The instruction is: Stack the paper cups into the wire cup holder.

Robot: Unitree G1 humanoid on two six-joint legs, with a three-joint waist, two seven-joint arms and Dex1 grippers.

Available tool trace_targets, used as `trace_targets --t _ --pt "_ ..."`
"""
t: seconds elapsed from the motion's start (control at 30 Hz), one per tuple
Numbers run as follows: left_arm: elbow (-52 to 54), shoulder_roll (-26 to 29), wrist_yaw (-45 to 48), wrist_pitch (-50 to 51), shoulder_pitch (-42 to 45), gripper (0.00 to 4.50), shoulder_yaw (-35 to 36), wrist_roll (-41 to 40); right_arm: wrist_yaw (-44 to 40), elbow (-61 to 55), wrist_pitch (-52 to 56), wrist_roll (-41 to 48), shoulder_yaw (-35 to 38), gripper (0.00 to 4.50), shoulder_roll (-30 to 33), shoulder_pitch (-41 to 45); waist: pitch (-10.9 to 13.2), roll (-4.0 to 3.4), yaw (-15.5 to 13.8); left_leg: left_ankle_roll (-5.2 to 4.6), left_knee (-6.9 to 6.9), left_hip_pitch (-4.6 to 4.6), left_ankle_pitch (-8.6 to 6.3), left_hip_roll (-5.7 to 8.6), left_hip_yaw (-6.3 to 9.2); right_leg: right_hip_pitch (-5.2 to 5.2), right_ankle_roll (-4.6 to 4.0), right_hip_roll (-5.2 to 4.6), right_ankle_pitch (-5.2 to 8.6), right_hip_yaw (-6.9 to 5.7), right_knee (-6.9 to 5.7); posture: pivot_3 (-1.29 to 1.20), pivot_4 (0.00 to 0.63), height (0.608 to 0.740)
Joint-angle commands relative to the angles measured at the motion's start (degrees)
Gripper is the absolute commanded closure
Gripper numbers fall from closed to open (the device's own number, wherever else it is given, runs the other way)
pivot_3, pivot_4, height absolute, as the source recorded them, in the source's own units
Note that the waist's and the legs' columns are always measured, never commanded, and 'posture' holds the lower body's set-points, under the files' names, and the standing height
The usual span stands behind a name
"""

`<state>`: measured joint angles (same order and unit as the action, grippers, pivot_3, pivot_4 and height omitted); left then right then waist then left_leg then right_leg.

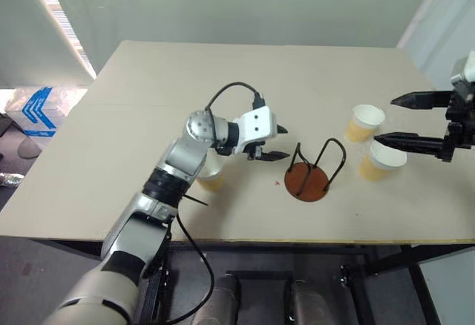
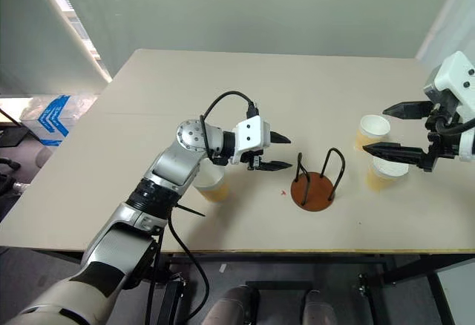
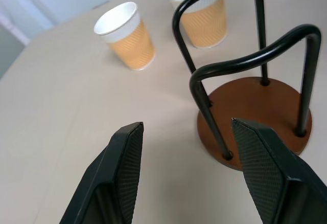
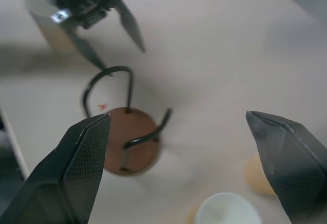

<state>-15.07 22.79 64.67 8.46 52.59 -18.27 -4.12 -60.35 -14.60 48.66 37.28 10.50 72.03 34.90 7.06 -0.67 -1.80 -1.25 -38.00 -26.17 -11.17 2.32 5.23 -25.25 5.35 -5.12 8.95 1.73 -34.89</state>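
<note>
3 upright paper cups (image 1: 365, 122) flank empty wire cup holder (image 1: 308, 180).

The left arm reaches forward over the table, its wrist bent toward the robot's right, and the left gripper (image 1: 278, 142) points that way, slightly downward, with its two black fingers parted and nothing between them. The right gripper (image 1: 391, 120) points toward the robot's left, its fingers spread wide and empty.
</note>
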Motion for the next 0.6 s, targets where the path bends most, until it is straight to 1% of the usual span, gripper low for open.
trace_targets --t 0.03,0.1,0.2,0.3,0.4,0.6 --pt "7.22 2.00 1.26 5.73 1.34 1.53 4.63 -4.96 -0.77 5.54 -6.91 -9.02 -8.84 0.00 -1.87 6.67 0.00 0.00 0.30 0.01 -0.01 0.05 -0.01 -0.01 -0.01 0.00 0.09 0.00 -0.04 0.00 -0.02 0.00 0.150 0.740" --pt "9.42 3.03 0.53 10.05 1.39 1.53 7.53 -7.84 -1.70 10.08 -10.28 -14.22 -13.99 0.00 -3.92 10.94 0.00 -0.01 0.40 -0.13 0.02 0.08 -0.10 -0.05 0.00 0.01 0.18 -0.01 -0.11 -0.03 -0.04 0.00 0.150 0.740" --pt "11.68 5.58 -0.54 13.75 0.44 1.53 11.07 -10.17 -3.26 17.93 -15.22 -20.86 -19.58 0.00 -7.46 16.44 0.01 -0.04 0.54 -0.13 0.03 0.11 -0.10 -0.08 0.01 -0.02 0.11 -0.01 -0.16 -0.05 -0.05 0.00 0.150 0.740" --pt "15.20 8.43 -0.82 16.22 -2.61 1.53 13.29 -11.99 -4.68 26.04 -20.01 -26.26 -23.28 0.00 -11.08 20.83 0.00 -0.07 0.66 -0.13 0.03 0.12 -0.09 -0.10 0.03 -0.04 0.02 -0.01 -0.21 -0.07 -0.04 0.00 0.150 0.740" --pt "20.10 11.42 -0.87 18.81 -6.92 1.53 15.46 -14.14 -4.94 36.41 -25.58 -32.58 -26.84 0.00 -15.12 25.45 -0.01 -0.09 0.86 -0.13 0.04 0.16 -0.10 -0.10 0.04 -0.04 -0.43 -0.02 -0.07 -0.07 -0.04 0.00 0.150 0.740" --pt "24.11 13.81 -4.52 21.55 -9.88 1.53 16.94 -14.78 -5.24 52.93 -32.88 -42.39 -31.37 0.00 -20.35 31.49 0.03 -0.13 0.28 -0.02 0.08 0.12 -0.05 -0.10 0.16 -0.10 -0.90 -0.02 -0.24 -0.19 -0.05 0.00 0.150 0.740"
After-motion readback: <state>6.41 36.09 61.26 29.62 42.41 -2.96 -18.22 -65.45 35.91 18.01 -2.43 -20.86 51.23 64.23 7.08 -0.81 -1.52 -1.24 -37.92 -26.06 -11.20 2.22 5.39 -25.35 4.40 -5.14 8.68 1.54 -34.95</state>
